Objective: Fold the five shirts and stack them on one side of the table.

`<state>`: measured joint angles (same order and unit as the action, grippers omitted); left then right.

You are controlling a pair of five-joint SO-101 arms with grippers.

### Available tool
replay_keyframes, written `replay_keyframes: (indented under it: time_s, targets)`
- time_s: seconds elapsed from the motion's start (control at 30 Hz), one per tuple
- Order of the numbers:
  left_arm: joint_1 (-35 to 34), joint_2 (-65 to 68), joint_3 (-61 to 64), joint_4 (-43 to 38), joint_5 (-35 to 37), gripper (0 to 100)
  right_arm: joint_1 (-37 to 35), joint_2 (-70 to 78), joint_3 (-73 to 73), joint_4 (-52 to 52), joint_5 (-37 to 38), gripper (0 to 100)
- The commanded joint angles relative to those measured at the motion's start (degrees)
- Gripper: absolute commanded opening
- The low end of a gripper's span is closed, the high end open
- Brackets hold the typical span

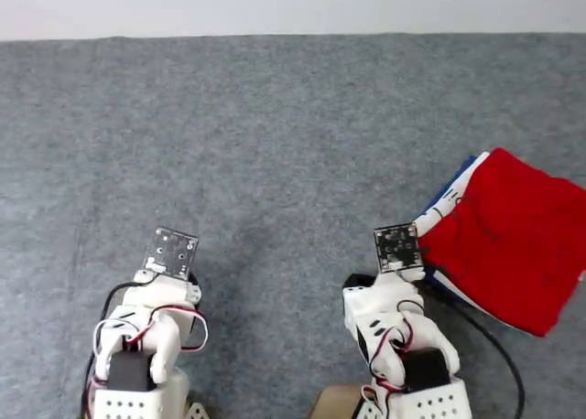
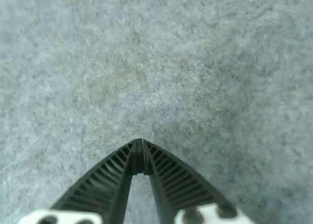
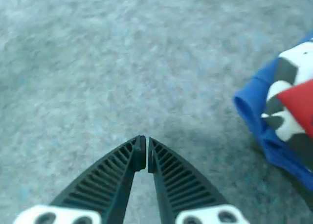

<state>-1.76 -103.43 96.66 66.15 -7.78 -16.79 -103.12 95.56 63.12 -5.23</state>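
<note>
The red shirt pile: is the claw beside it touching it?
Apart. The right wrist view shows a strip of bare grey table between the shut right gripper and the blue edge of the shirt pile.

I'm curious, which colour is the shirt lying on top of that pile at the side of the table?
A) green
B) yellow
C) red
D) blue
C: the red shirt lies uppermost, with a blue one peeking out from beneath its edge.
</note>
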Motion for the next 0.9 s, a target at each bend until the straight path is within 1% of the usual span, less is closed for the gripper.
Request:
replay_keyframes:
  time_s: [0.0, 0.13, 0.33, 0.43, 0.5, 0.87]
  targets:
    - [0.26, -0.44, -0.22, -0.70, 2.02, 1, -2.07, 0.13, 0.88, 0.22, 0.70, 0.9]
    - [0.26, -0.35, -0.22, 0.18, 1.67, 1, -1.80, 0.13, 0.88, 3.82, 0.62, 0.9]
    - [2.02, -0.53, -0.40, 4.13, 1.58, 1, 2.33, -0.40, 0.88, 9.54, 0.26, 0.9]
    - [1.05, -0.44, -0.22, 4.66, 1.67, 1, 2.68, -0.40, 0.88, 11.47, 0.44, 0.9]
    - [0.97, -0.62, -0.22, 6.24, 1.67, 1, 2.42, -0.40, 0.88, 11.56, 0.53, 0.9]
    - [0.88, -0.62, -0.22, 5.98, 1.85, 1, 2.42, -0.40, 0.88, 11.56, 0.53, 0.9]
